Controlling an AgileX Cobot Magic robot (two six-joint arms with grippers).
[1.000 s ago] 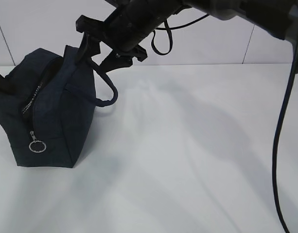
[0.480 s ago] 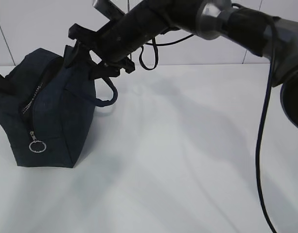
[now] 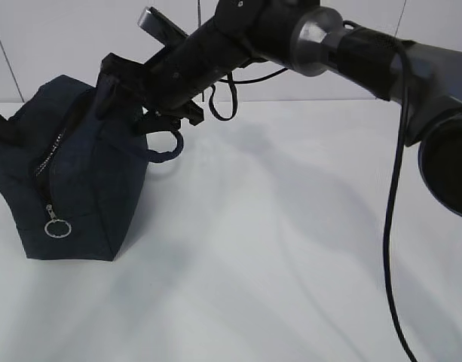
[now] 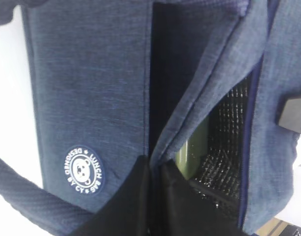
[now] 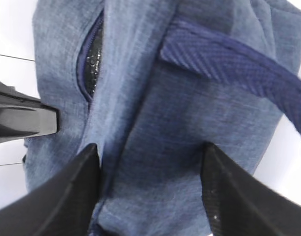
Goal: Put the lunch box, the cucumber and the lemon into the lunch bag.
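Spread wide over the top of the lunch bag [image 3: 72,173], right gripper [image 5: 150,189] seen with both black fingers straddling a fold of navy fabric, one finger at 7 o'clock and the other at 5 o'clock in the right wrist view, nothing visibly clamped between them. Pressed together at the bag's opening, left gripper [image 4: 152,194] appears to be pinching the edge of the zipper flap, pulling the mouth ajar. Bag parked at 9 o'clock on the white table [image 3: 291,249] in the exterior view, boxy and dark navy, metal ring pull [image 3: 56,227] dangling from the partly undone zipper, a loop handle [image 3: 166,148] sagging at its 3 o'clock side, round bear-logo patch [image 4: 83,169] on one panel. Silvery quilted lining [image 4: 229,142] glimpsed through the gap, with a pale green object [image 4: 192,152] already inside, too hidden to name with certainty. No cucumber, lemon or lunch box visible outside the bag. Risks from here, judged from the poses: fabric snagging on the spread fingers as the right arm lifts away, tipping or dragging the light bag; flap slipping from the left pinch and closing the mouth; handle loop catching on the gripper mount.
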